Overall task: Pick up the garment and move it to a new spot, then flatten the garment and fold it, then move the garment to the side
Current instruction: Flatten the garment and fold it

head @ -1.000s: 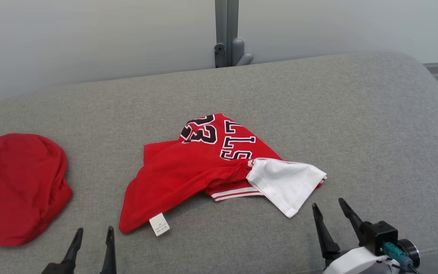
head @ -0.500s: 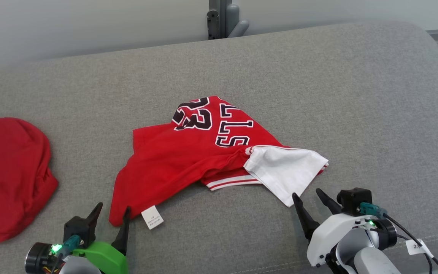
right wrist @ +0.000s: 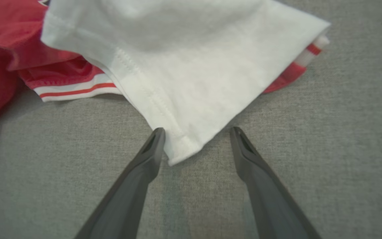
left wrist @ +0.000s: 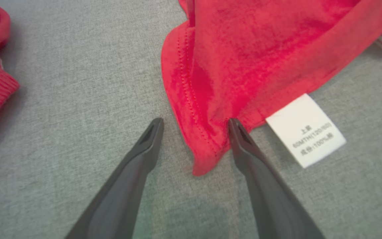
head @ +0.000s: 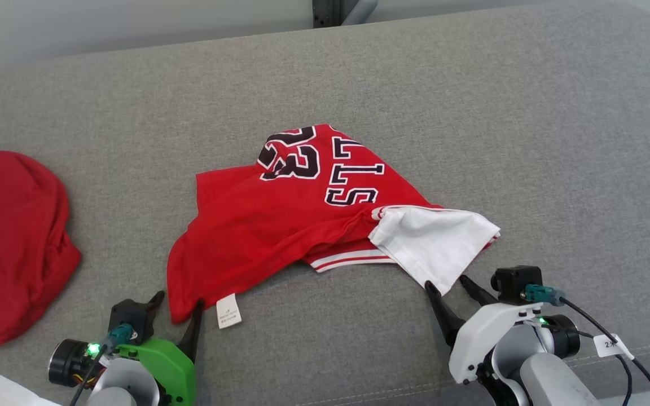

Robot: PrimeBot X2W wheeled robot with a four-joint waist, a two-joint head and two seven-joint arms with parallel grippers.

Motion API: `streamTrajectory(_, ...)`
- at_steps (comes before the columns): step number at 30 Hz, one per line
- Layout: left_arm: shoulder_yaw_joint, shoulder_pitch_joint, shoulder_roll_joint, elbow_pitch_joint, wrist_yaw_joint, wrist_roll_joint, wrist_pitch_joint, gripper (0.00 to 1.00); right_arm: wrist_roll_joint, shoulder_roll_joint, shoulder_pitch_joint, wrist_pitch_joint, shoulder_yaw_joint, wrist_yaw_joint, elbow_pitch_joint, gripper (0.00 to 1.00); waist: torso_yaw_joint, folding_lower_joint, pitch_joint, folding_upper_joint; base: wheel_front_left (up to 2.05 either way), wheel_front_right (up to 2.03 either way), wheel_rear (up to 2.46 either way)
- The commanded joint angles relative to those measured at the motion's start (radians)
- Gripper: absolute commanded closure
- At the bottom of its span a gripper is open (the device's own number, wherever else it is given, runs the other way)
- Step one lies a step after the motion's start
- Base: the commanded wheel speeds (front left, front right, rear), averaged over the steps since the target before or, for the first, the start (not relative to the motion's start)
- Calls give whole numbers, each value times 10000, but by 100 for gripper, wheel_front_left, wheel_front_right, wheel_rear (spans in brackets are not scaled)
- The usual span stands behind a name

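**Both hands open at the garment's near corners, nothing gripped**

I see the garment (head: 280, 225), a red jersey with black-and-white "23" lettering (head: 291, 160), lying crumpled near the middle of the grey cushion (head: 528, 141). Its white sleeve (head: 432, 242) is flopped out toward my right, over a red-and-white striped hem.

The left hand (head: 178, 300) has its jaws wide, down at the jersey's near-left hem corner. In the left wrist view that red corner pokes in between the two fingers. The finger on that view's right (left wrist: 240, 139) is touching the cloth edge, and the white care label (left wrist: 305, 129) lies just outside it, flat on the cushion.

The right hand (head: 445, 282) is spread wide too. In the right wrist view the sleeve's pointed corner sits between the fingertips, and the finger on that view's left (right wrist: 151, 149) is right against the stitched hem. Neither hand is closed on fabric.

A second red garment (head: 9, 242) sits bunched at the far left, well apart from the jersey.
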Motion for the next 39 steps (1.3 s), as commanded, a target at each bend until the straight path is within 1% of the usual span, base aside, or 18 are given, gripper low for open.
streamTrajectory(1, -80, -174, 76, 84, 1, -67, -24, 0, 91, -16, -128, -65, 11, -3, 68, 0, 73, -1, 97, 109, 0, 0, 0)
streamTrajectory(7, -443, -193, 184, 17, 1, -420, 218, 0, 223, -14, -364, -139, 170, -3, 311, 0, 115, -1, 154, 109, 0, 0, 0)
streamTrajectory(8, -484, -172, 214, -78, 1, -474, 264, 0, 211, -14, -398, -161, 179, -3, 357, 7, 130, -1, 148, 109, 0, 0, 0)
streamTrajectory(9, -515, -143, 249, -175, 1, -530, 294, 0, 220, -14, -431, -174, 183, -3, 397, 20, 146, -1, 141, 109, 0, 0, 0)
streamTrajectory(11, -598, -64, 330, -418, 1, -581, 373, 0, 242, -12, -474, -207, 194, -3, 455, 53, 178, -1, 128, 109, 0, 0, 0)
streamTrajectory(12, -635, -12, 367, -533, 2, -573, 428, 0, 238, -12, -481, -225, 193, -3, 493, 57, 196, -1, 118, 109, 0, 0, 0)
streamTrajectory(14, -737, 115, 413, -805, 2, -623, 566, 0, 239, -12, -489, -257, 190, -3, 557, 61, 230, -1, 92, 109, 0, 0, 0)
streamTrajectory(20, -779, 310, 487, -1350, 58, -831, 903, 0, 270, -13, -568, -378, 198, -3, 663, 63, 284, -1, 77, 109, 0, 0, 0)
streamTrajectory(24, -764, 100, 404, -1350, 70, -985, 891, 0, 310, -15, -698, -477, 269, -3, 734, 63, 265, -1, 147, 109, 0, 0, 0)
streamTrajectory(25, -781, 50, 392, -1277, 68, -1021, 887, 0, 321, -15, -721, -504, 285, -3, 748, 65, 252, -1, 161, 109, 0, 0, 0)
streamTrajectory(26, -824, 29, 365, -1182, 62, -1076, 958, 0, 326, -15, -739, -510, 309, -3, 770, 72, 237, -1, 174, 109, 0, 0, 0)
streamTrajectory(27, -895, 7, 327, -1072, 51, -1156, 1060, 20, 328, -15, -766, -513, 344, -3, 791, 81, 221, -1, 185, 109, 0, 0, 0)
streamTrajectory(28, -937, -28, 295, -964, 39, -1277, 1116, 65, 340, -13, -798, -529, 374, -3, 796, 97, 199, -1, 194, 109, 0, 0, 0)
streamTrajectory(29, -994, -65, 340, -846, 29, -1265, 1170, 100, 390, -15, -823, -518, 408, -3, 799, 100, 164, -1, 194, 109, 0, 0, 0)
streamTrajectory(34, -1186, 46, 432, -653, -3, -1781, 1210, 100, 516, -13, -721, -509, 576, -3, 569, 100, 2, -1, 47, 109, 0, 0, 0)
streamTrajectory(37, -1080, 265, 591, -1095, -1, -2276, 1257, 100, 614, -21, -453, -397, 400, -3, 7, 100, -107, -1, -127, 109, 0, 0, 0)
streamTrajectory(39, -998, 435, 732, -1687, -4, -2644, 1382, 100, 618, -34, -245, -202, 149, -3, -655, 100, -163, -1, -239, 109, 0, 0, 0)
